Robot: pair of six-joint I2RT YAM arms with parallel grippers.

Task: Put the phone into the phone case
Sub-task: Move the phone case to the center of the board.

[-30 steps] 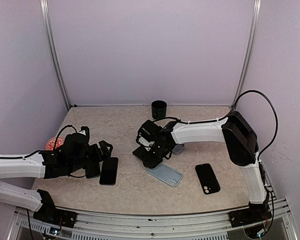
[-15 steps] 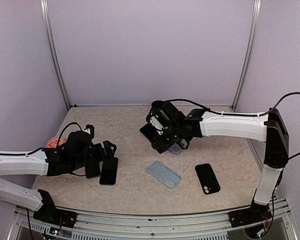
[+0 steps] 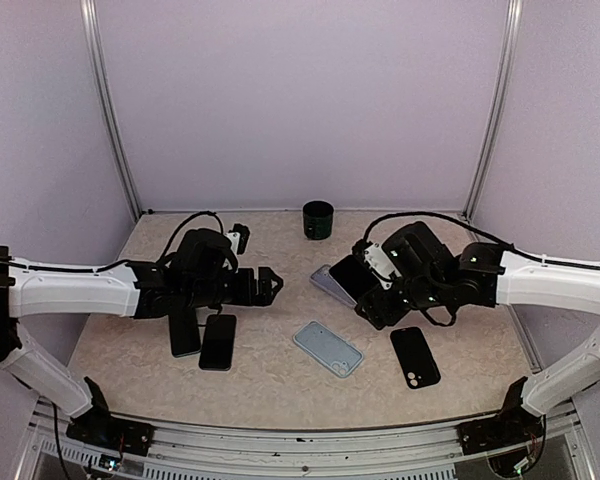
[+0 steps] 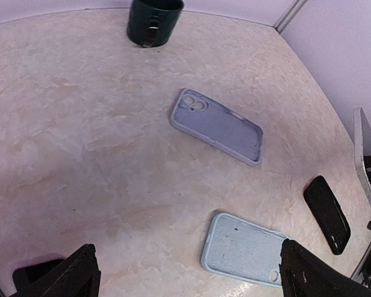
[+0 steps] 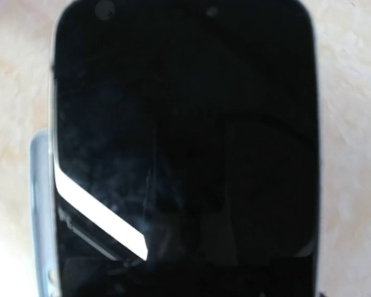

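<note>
From the right wrist, only the dark screen of the phone (image 5: pixel 185 142), cropped at the bottom and hiding the right fingers (image 3: pixel 372 296) entirely. At its left edge a sliver of a case (image 5: pixel 40 210), impossible to say which. From overhead, plainly pinching that phone, held clear of the bench (image 3: pixel 260 385) just behind the blue case (image 3: pixel 328 347) and covering part of the purple case (image 3: pixel 323 282). From the left wrist, purple case whole, beyond the blue case. Left fingers (image 4: pixel 60 279) spread wide, cut off at the bottom corners. Right of the blue case, a black case (image 3: pixel 415 357); left of it, two more phones (image 3: pixel 218 342).
</note>
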